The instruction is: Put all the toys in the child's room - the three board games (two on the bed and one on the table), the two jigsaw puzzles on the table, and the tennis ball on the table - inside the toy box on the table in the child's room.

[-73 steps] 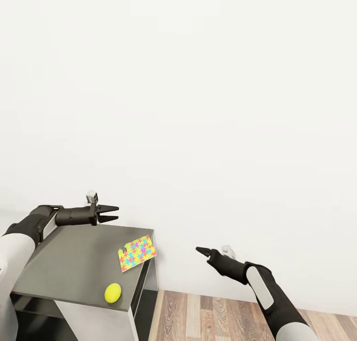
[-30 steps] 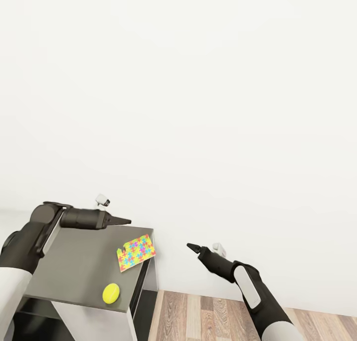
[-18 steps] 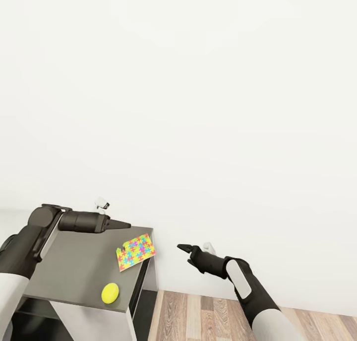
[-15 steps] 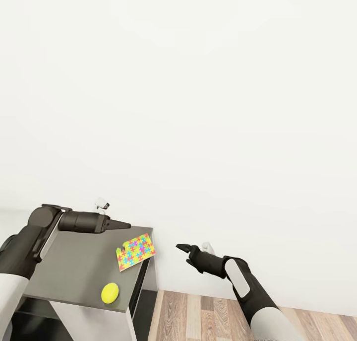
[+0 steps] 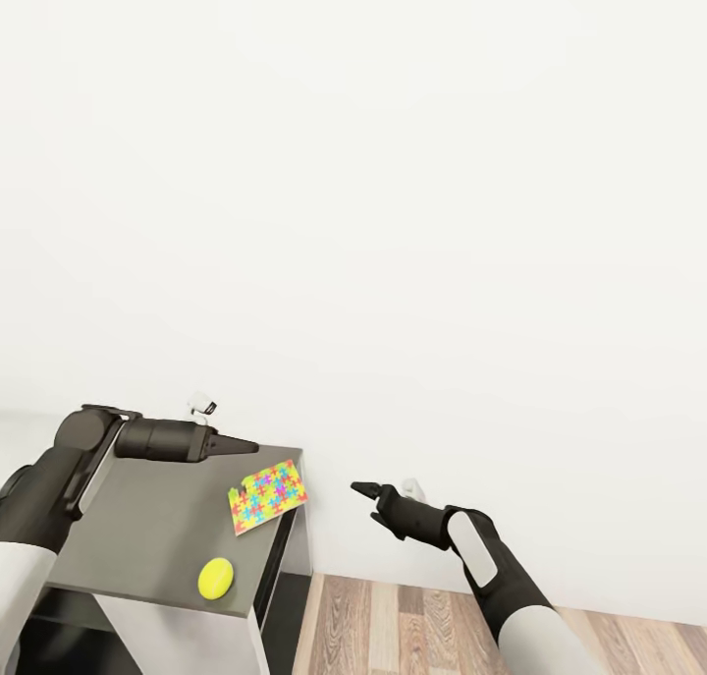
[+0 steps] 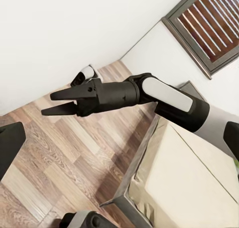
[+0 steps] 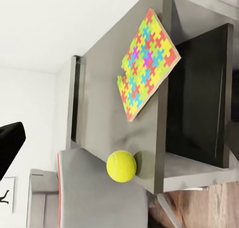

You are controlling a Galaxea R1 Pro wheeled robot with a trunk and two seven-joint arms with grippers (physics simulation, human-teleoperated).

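One jigsaw puzzle (image 5: 267,496) lies flat at the right end of the table (image 5: 147,528), its corner hanging over the edge. The yellow-green tennis ball (image 5: 215,578) rests near the table's front edge. In the right wrist view the jigsaw puzzle (image 7: 147,63) and tennis ball (image 7: 121,166) both sit on the grey table (image 7: 102,113). My left gripper (image 5: 245,447) hovers above the table's far edge, open and holding nothing. My right gripper (image 5: 361,489) hangs in the air to the right of the table, open and empty; the left wrist view shows this right gripper (image 6: 52,102) with its fingers apart.
A white wall rises close behind the table. Wood-plank floor (image 5: 412,621) lies to the right of the table. The left wrist view shows the bed (image 6: 184,183) with its beige mattress and a dark-framed window (image 6: 209,24).
My right gripper has moved left, nearer the table's end. My left wrist has turned since the earliest frame, so its fingers now line up. The view has shifted slightly.
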